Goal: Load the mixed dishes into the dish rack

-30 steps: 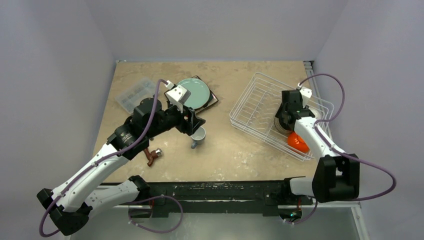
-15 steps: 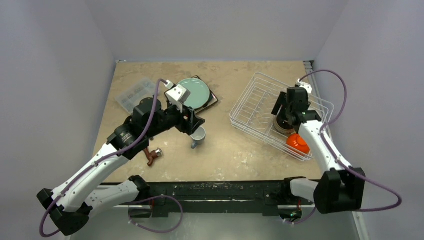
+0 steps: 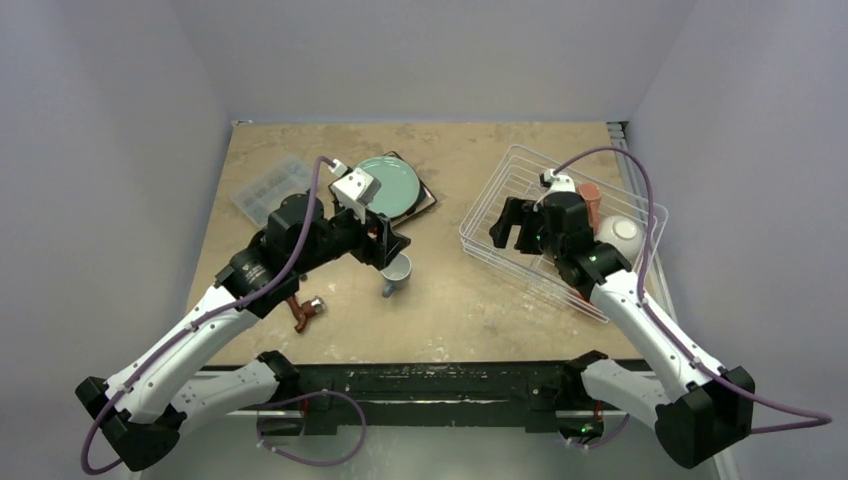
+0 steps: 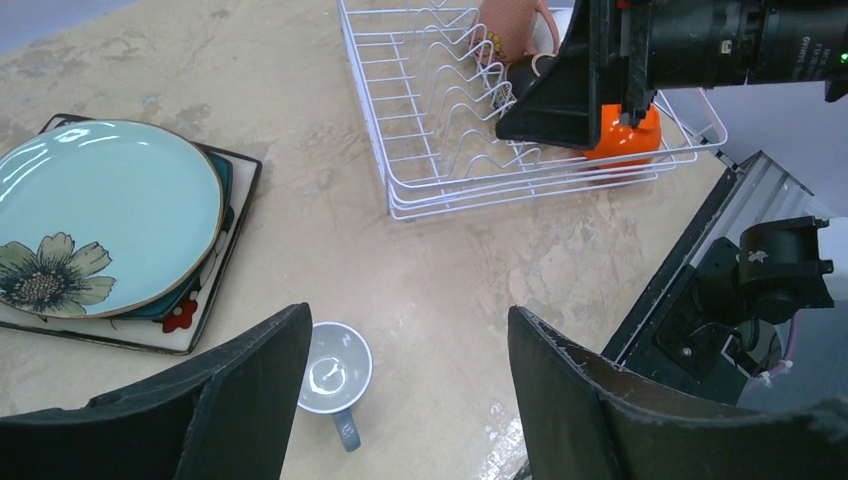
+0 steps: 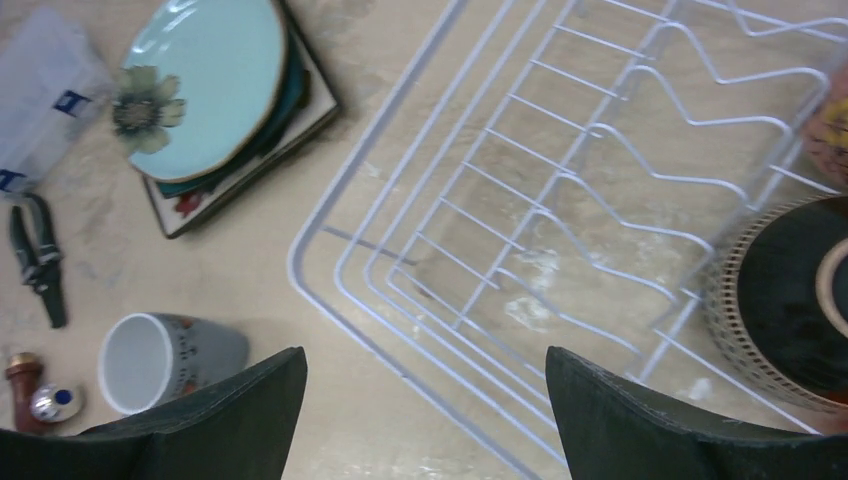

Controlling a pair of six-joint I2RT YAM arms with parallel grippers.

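The white wire dish rack (image 3: 487,195) stands at the right. It holds a pink mug (image 3: 590,197), a white bowl (image 3: 622,232), an orange bowl (image 4: 625,135) and a dark brown bowl (image 5: 790,300). A round teal plate (image 3: 390,185) lies on a square flower-patterned plate (image 4: 215,300) at the back middle. A pale blue mug (image 3: 398,270) stands upright on the table. My left gripper (image 3: 390,238) hovers open well above it, with the mug by the left finger in the wrist view (image 4: 335,372). My right gripper (image 3: 507,225) is open and empty over the rack's left edge (image 5: 330,215).
A clear compartment box (image 3: 272,187) lies at the back left. Black-handled pliers (image 5: 35,260) and a small brown and silver object (image 3: 302,312) lie left of the mug. The table's near edge has a black rail (image 3: 450,380).
My right arm has swung left from the rack's right side to its left edge, uncovering the pink mug and white bowl. My left arm has not moved.
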